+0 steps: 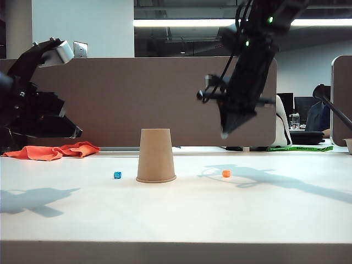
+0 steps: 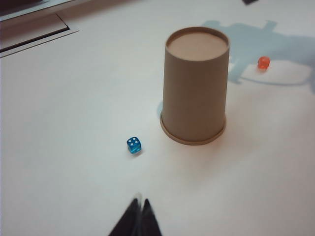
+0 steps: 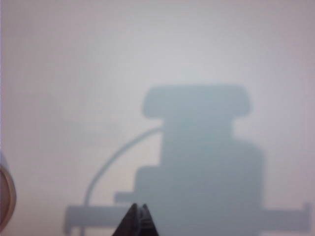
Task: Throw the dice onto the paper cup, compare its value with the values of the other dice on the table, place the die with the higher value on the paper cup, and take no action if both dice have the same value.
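L gripper [image 2: 139,209], R gripper [image 3: 138,212] shut, aloft.

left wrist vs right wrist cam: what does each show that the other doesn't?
Left wrist only: the blue die showing four pips on top, the orange die beyond the cup, the whole upside-down paper cup, and the shut left gripper.

Right wrist only: the shut right gripper and the arm's shadow filling the surface; neither die appears.

Both: the white table, with closed fingertips at the frame edge. The right wrist view catches only a sliver of the cup's rim at its edge.
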`<action>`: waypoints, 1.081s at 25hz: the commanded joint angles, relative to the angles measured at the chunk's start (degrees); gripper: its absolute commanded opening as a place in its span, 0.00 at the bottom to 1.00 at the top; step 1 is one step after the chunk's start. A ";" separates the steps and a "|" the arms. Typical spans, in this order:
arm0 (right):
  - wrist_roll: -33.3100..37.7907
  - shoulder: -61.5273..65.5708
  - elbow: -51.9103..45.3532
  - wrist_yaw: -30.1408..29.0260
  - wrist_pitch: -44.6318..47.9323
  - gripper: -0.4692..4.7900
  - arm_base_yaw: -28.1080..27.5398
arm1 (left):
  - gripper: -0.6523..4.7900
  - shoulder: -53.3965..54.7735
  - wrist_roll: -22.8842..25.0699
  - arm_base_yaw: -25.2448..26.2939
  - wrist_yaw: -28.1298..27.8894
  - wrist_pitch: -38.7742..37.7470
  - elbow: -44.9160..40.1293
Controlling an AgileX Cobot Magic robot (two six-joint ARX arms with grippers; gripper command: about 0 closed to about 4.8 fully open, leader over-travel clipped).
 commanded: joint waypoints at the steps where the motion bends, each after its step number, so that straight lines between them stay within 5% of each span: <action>1: -1.75 -2.43 0.33 2.78 1.07 0.07 -0.02 | 0.11 -0.13 -2.47 0.00 0.04 1.62 0.26; 8: -3.08 -4.92 -0.72 2.23 -1.92 0.07 -0.04 | 0.11 -0.13 -4.02 0.00 0.02 1.62 0.26; 17: -2.64 -18.12 -26.86 2.08 20.22 0.08 -0.04 | 0.11 -0.15 -5.42 0.00 0.07 2.60 0.26; 27: -2.60 -26.10 -39.87 0.83 32.37 0.08 -0.04 | 0.11 -0.15 -7.74 0.00 0.09 4.11 0.24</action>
